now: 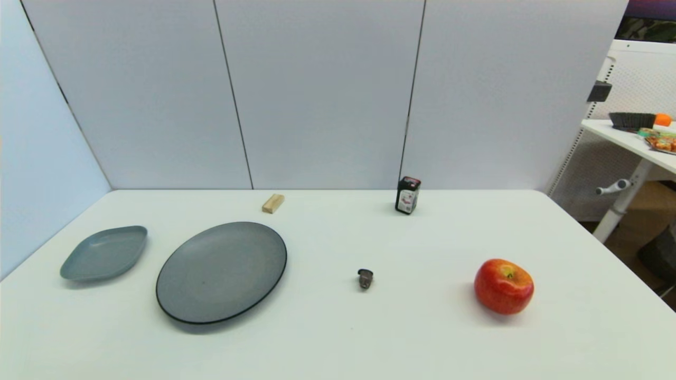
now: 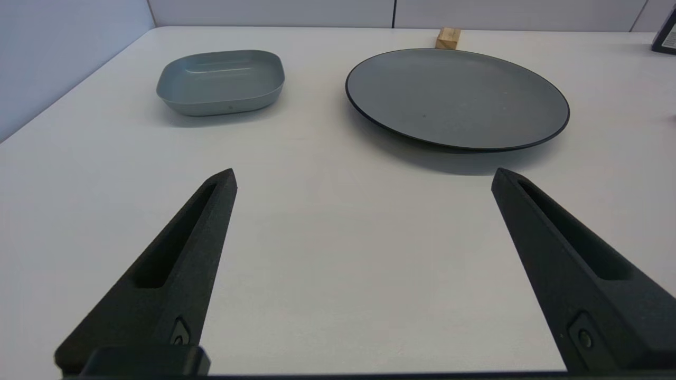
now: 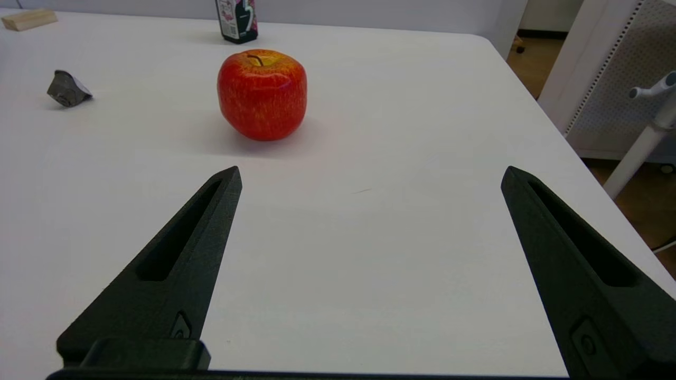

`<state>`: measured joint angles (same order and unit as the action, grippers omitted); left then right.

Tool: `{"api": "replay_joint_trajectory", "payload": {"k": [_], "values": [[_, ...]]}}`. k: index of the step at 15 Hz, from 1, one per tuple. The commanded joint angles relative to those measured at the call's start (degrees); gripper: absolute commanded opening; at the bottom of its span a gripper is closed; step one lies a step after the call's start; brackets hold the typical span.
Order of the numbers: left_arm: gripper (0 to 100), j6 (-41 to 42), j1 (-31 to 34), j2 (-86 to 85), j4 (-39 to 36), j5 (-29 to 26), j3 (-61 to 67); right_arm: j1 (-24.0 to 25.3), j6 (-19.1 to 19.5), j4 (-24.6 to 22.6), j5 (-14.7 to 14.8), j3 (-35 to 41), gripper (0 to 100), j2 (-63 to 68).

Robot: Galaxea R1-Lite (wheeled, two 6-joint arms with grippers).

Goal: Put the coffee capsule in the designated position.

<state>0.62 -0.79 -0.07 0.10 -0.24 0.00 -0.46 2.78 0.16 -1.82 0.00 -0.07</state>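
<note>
The right gripper (image 3: 369,179), fingers spread wide and empty, hovers low over the white table (image 3: 369,274). Ahead of it stands a red apple (image 3: 262,94); beyond and to the apple's far side, well apart, the tiny grey-brown metallic coffee capsule (image 3: 67,88) lies tipped over. The left gripper (image 2: 364,179), likewise spread, faces a round dark grey plate (image 2: 457,97); which arm is nearer is uncertain.

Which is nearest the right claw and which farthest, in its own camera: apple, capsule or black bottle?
From the open right gripper, parked at the table's near edge:
1. Apple, just ahead.
2. Coffee capsule, farther, toward the table's middle.
3. Black bottle, at the back edge.
</note>
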Motion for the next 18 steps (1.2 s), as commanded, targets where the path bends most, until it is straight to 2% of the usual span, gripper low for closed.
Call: {"api": "replay_joint_trajectory", "payload": {"k": [1, 18], "values": [[100, -0.01, 0.0, -0.01, -0.01, -0.02, 0.09, 0.02, 0.03, 0.02, -0.03, 0.0, 100, -0.1], [100, 0.35, 0.0, -0.01, -0.01, -0.11, 0.18, 0.02, 0.03, -0.07, -0.03, 0.0, 100, 0.07]]}}
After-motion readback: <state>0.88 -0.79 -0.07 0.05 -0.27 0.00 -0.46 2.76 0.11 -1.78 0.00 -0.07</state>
